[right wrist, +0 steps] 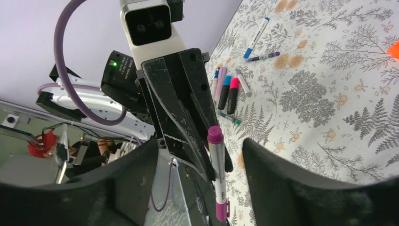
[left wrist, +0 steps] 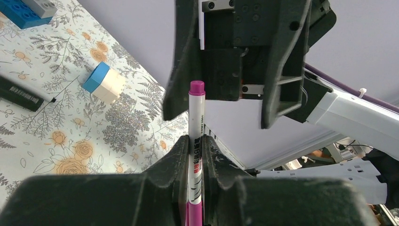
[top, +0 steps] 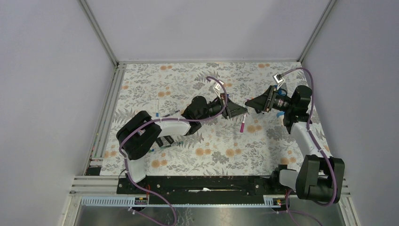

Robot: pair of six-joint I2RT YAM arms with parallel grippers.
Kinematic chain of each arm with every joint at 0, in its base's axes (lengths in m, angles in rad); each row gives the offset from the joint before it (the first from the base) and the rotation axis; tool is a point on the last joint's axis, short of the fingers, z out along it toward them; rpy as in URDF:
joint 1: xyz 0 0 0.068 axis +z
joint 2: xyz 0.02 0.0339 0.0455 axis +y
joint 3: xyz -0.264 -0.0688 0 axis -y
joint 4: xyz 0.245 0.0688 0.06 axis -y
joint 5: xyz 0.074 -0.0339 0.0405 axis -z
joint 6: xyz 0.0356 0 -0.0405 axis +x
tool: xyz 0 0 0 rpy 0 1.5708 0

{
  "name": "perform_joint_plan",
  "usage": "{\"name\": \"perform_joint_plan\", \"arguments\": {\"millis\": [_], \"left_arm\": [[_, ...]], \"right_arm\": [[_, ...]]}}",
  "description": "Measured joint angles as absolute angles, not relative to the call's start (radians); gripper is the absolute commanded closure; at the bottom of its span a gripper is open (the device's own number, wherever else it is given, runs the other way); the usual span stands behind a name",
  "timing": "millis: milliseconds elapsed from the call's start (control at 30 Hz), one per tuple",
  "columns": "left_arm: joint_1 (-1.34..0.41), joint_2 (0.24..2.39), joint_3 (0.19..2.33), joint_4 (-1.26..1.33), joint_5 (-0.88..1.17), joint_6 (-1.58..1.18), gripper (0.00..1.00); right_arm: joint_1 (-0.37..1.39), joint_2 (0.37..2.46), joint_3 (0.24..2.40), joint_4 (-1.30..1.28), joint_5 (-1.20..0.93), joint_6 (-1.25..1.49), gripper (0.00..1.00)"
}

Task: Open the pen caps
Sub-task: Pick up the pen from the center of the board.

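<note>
My left gripper [top: 243,113] is shut on a slim white pen [top: 243,123] and holds it above the table. In the left wrist view its fingers [left wrist: 181,155] clamp the barrel of the pen [left wrist: 196,117]. The magenta tail end [left wrist: 197,87] points level toward the back of the table and the magenta cap [left wrist: 194,214] toward the front. My right gripper [top: 249,102] is open, facing the left one, its jaws spread around the pen's tail end without touching it. In the right wrist view the pen [right wrist: 218,169] shows between my right fingers [right wrist: 273,174], with the clipped cap [right wrist: 222,209] at the bottom.
Several capped pens and highlighters [right wrist: 228,89] lie on the floral mat near the left arm's base [top: 164,140]. A blue-capped pen [right wrist: 256,36] and a purple pen [right wrist: 262,57] lie farther off. A blue-and-white block [left wrist: 103,82], a blue brick [left wrist: 21,10] and a black pen [left wrist: 21,94] lie below.
</note>
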State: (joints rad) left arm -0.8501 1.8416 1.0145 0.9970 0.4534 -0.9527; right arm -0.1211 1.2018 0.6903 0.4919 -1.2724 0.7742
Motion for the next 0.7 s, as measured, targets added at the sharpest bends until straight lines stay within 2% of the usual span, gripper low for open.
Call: {"name": "perform_joint_plan", "arguments": {"millis": [100, 167, 267, 433, 533, 600, 633, 700], "left_arm": [[-0.851, 1.85, 1.024, 0.984, 0.451, -0.947, 0.98], [-0.852, 1.855, 1.028, 0.986, 0.452, -0.947, 0.98], [-0.855, 1.855, 1.038, 0.986, 0.452, -0.946, 0.97], [-0.856, 1.855, 1.04, 0.982, 0.452, -0.946, 0.98], [-0.856, 1.857, 1.042, 0.976, 0.452, -0.946, 0.97], [-0.856, 1.862, 1.045, 0.974, 0.455, -0.946, 0.97], [-0.856, 1.864, 1.047, 0.974, 0.456, -0.946, 0.97], [-0.856, 1.866, 1.047, 0.974, 0.458, -0.947, 0.88]], "right_arm": [[-0.117, 1.214, 0.69, 0.509, -1.266, 0.795, 0.62], [-0.116, 1.218, 0.689, 0.511, -1.255, 0.802, 0.69], [-0.116, 1.226, 0.686, 0.514, -1.24, 0.81, 0.7], [-0.109, 1.227, 0.686, 0.513, -1.238, 0.804, 0.63], [-0.099, 1.23, 0.686, 0.505, -1.238, 0.789, 0.63], [-0.095, 1.234, 0.686, 0.499, -1.238, 0.778, 0.66], [-0.094, 1.237, 0.686, 0.497, -1.238, 0.773, 0.71], [-0.091, 1.243, 0.686, 0.49, -1.236, 0.757, 0.88]]}}
